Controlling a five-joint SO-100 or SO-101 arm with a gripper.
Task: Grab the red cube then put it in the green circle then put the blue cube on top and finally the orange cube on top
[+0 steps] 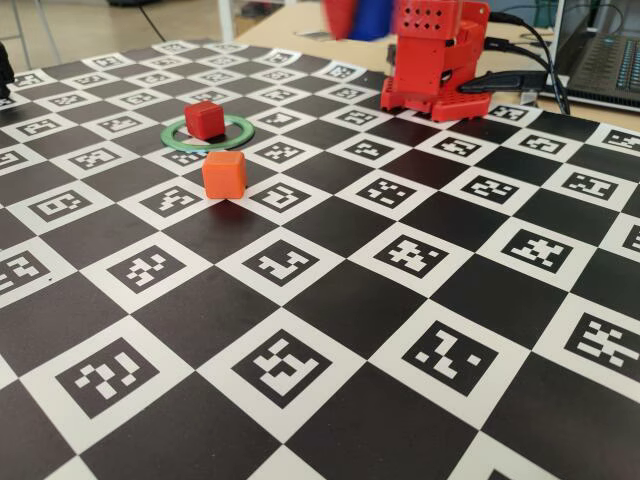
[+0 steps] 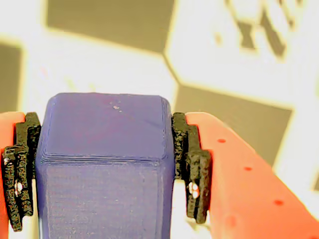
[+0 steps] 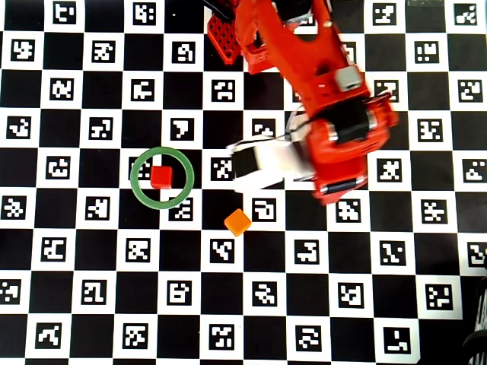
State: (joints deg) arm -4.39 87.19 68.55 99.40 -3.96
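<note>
Blue cube (image 2: 104, 169) clamped in raised hand (image 2: 104, 174)

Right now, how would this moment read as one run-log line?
red cube: inside green circle | blue cube: clamped in gripper, lifted | orange cube: on board, outside the ring | stack: not started

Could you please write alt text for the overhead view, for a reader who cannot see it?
A red cube sits inside a green circle on a checkerboard of printed markers, with an orange cube outside the ring to its right. The red robot arm reaches in from the top.
</note>
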